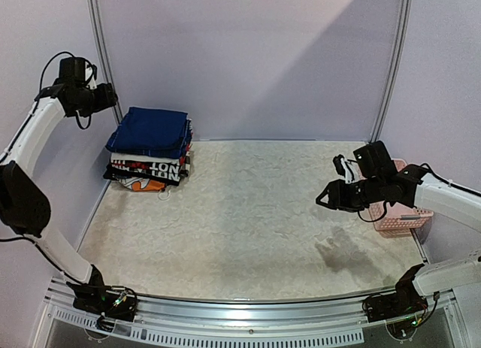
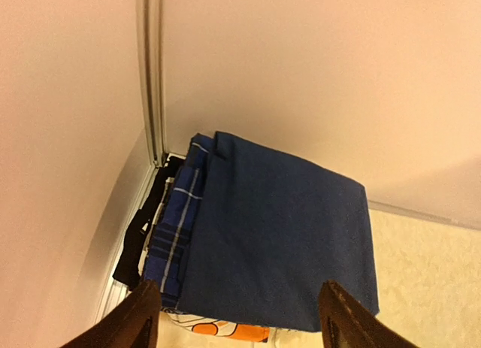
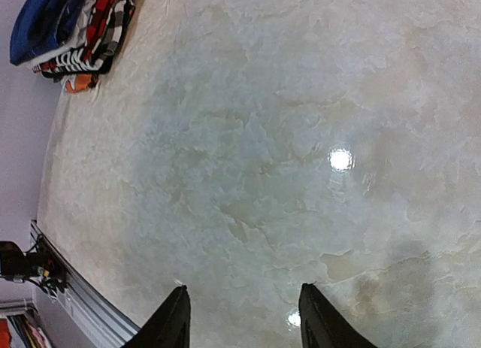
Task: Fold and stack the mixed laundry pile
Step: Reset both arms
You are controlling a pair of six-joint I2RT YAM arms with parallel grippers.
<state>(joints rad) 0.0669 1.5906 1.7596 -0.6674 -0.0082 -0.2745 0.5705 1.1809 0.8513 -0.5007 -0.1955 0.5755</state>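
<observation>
Pale lilac walls [image 1: 248, 55] close in a cream, marbled table [image 1: 248, 235], and all the cloth sits in its far left corner.

Start at the left gripper [image 2: 239, 303]. Its two dark fingers [image 2: 143, 318] stand well apart with nothing between them, raised above the near edge of the pile. Straight below lies the navy T-shirt [image 2: 278, 235], folded flat into a neat rectangle on top. The plaid shirt [image 2: 176, 228] shows just under it, its white-lined edge peeping out along one side. Both rest on other folded garments [image 1: 146, 167], one of them black with white letters.

The right gripper [image 3: 244, 295] is across the table, jaws parted and empty over bare tabletop, beside the pink lattice basket [image 1: 402, 220].

From where I stand, the folding looks finished and what remains is getting clear. To do that well, I'd lift the left arm straight up before swinging it away, with the fingers kept spread so no tip catches the T-shirt's near hem. That top layer is loose cloth, and a sideways brush could drag it off square or slide it over the plaid below. The right arm is far enough off to stay put.
</observation>
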